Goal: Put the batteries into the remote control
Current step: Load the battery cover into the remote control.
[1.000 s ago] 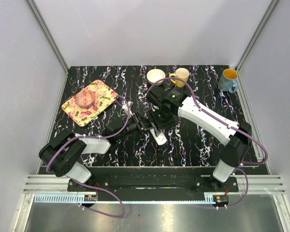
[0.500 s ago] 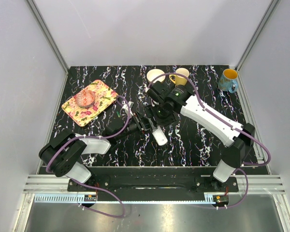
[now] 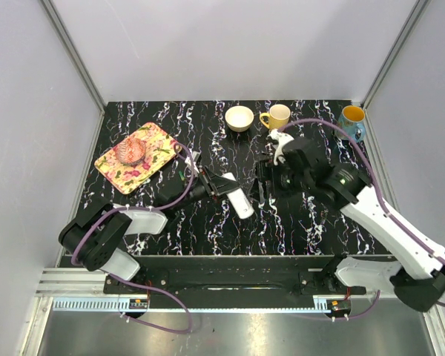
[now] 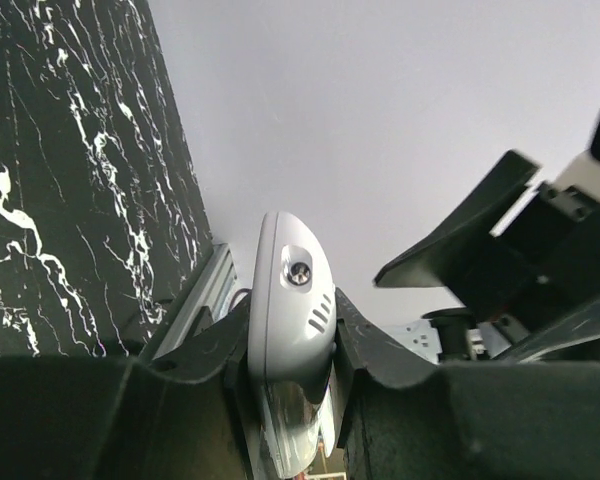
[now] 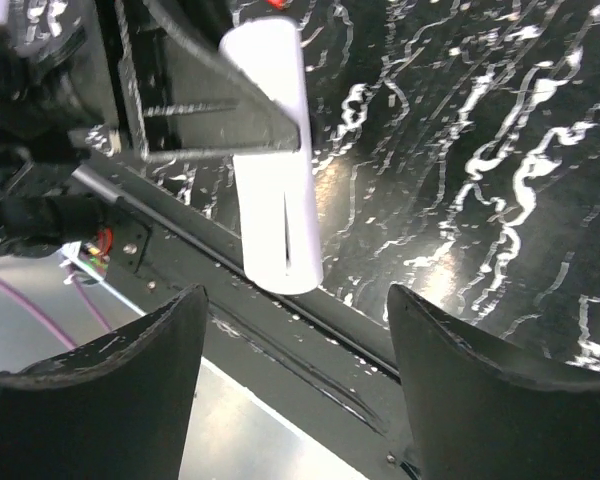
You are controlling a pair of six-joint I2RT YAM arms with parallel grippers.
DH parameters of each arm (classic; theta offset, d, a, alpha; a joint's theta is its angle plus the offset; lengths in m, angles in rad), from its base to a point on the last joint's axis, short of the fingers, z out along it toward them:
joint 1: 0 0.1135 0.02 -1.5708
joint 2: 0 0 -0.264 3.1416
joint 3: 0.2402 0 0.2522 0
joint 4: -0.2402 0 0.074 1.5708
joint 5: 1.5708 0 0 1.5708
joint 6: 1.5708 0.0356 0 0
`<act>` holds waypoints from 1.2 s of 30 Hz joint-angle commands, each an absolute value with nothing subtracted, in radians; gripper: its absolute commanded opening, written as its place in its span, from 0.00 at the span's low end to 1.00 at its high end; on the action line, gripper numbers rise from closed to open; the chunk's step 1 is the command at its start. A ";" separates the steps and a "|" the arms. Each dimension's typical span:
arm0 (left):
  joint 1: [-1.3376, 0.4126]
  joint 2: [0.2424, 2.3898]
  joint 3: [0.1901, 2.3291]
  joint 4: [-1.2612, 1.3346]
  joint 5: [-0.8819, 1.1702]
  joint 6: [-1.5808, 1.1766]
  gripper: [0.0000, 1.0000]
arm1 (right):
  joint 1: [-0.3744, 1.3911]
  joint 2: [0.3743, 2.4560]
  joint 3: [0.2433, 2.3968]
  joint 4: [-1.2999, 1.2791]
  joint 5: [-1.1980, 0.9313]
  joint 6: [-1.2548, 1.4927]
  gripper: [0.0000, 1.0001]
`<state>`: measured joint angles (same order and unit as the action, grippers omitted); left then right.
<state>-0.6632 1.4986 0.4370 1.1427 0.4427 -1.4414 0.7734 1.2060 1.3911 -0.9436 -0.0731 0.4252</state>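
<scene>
The white remote control [image 3: 239, 200] is held off the table, tilted, by my left gripper [image 3: 221, 185]. In the left wrist view my left gripper [image 4: 292, 335] is shut on the remote control [image 4: 285, 285], whose rounded end points past the fingers. My right gripper [image 3: 261, 180] is open and empty, a short way to the right of the remote. In the right wrist view my right gripper [image 5: 298, 320] stands wide open, with the remote control [image 5: 275, 170] beyond the fingertips and apart from them. No batteries show in any view.
A cream bowl [image 3: 239, 118], a yellow mug [image 3: 277, 116] and a blue mug [image 3: 351, 123] stand along the back edge. A floral tray [image 3: 157, 154] with a pink object lies at the back left. The table's front rail [image 5: 310, 340] runs below the remote.
My right arm has drawn back to the right, away from the remote, with its gripper now open. My left gripper has kept hold of the remote and barely moved.
</scene>
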 commanded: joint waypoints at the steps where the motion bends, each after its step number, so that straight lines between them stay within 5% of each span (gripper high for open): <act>1: -0.634 1.486 0.454 1.256 0.546 -1.509 0.00 | 0.765 1.109 1.177 -0.671 -0.201 0.482 0.82; 6: -0.627 1.451 0.488 1.120 0.615 -1.474 0.00 | 0.762 0.993 1.011 -0.477 -0.290 0.517 0.93; 15: -0.627 1.378 0.548 0.888 0.643 -1.385 0.00 | 0.761 0.933 0.836 -0.242 -0.342 0.548 0.98; 36: -0.627 1.376 0.529 0.942 0.663 -1.439 0.00 | 0.761 1.034 0.807 -0.261 -0.416 0.425 0.92</act>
<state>-0.6331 1.4014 0.5106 0.8574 0.6365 -1.4158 0.7647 1.0252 0.8104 -0.2642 -0.4072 0.4648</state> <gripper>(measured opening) 0.306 0.931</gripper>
